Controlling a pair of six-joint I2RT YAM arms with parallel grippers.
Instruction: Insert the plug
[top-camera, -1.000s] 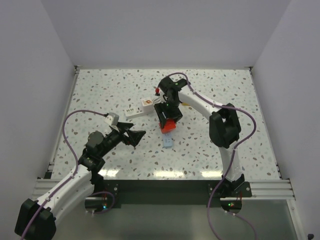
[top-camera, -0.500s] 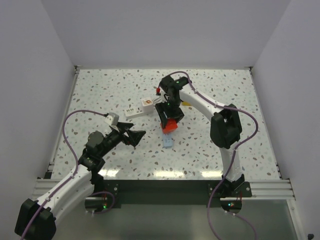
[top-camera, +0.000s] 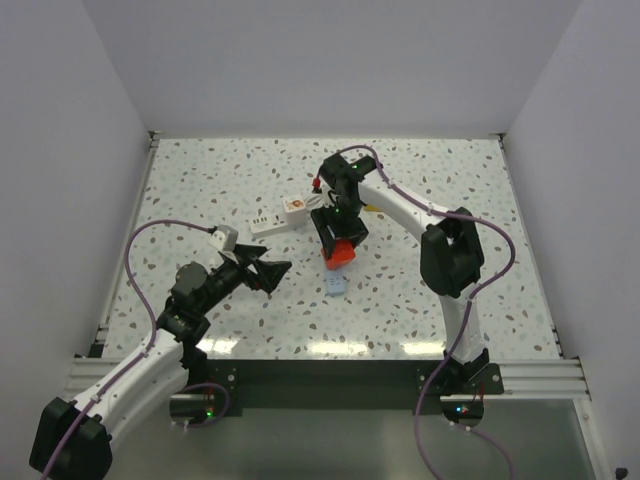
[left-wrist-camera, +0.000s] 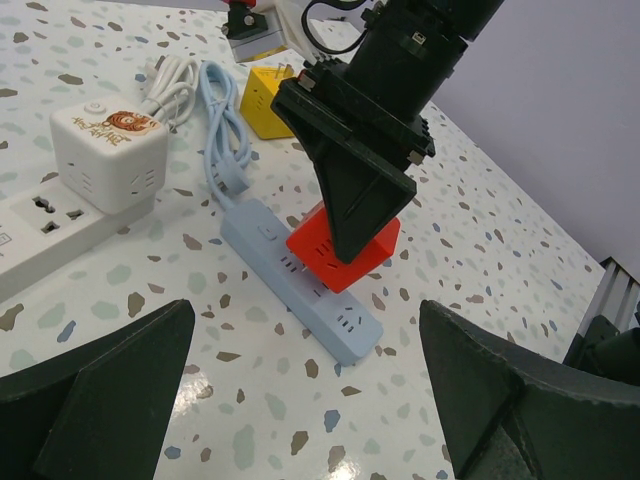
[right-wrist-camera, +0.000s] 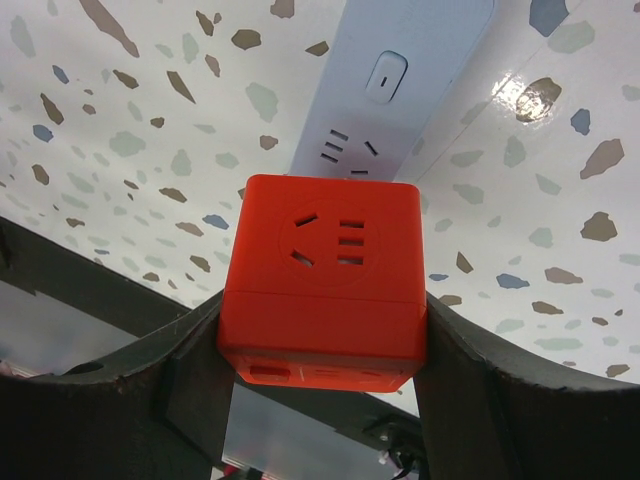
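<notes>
My right gripper (top-camera: 339, 238) is shut on a red cube plug (top-camera: 342, 252), its jaws on two opposite sides. The cube sits slightly tilted on or just above the middle of a light blue power strip (top-camera: 336, 286). I cannot tell whether its prongs are in a socket. In the right wrist view the red cube (right-wrist-camera: 325, 270) is clamped between my fingers (right-wrist-camera: 190, 400) and covers part of the strip (right-wrist-camera: 400, 90). In the left wrist view the cube (left-wrist-camera: 345, 250) overlaps the strip (left-wrist-camera: 300, 285). My left gripper (top-camera: 272, 270) is open and empty, apart to the left.
A white power strip (top-camera: 268, 221) carrying a white cube adapter (top-camera: 294, 206) lies left of the right gripper. A yellow cube (left-wrist-camera: 265, 100) and coiled white and blue cables (left-wrist-camera: 215, 130) lie behind the blue strip. Grey walls enclose the speckled table (top-camera: 480, 260).
My right gripper has shifted very slightly with the red cube over the blue strip. The left arm has not moved.
</notes>
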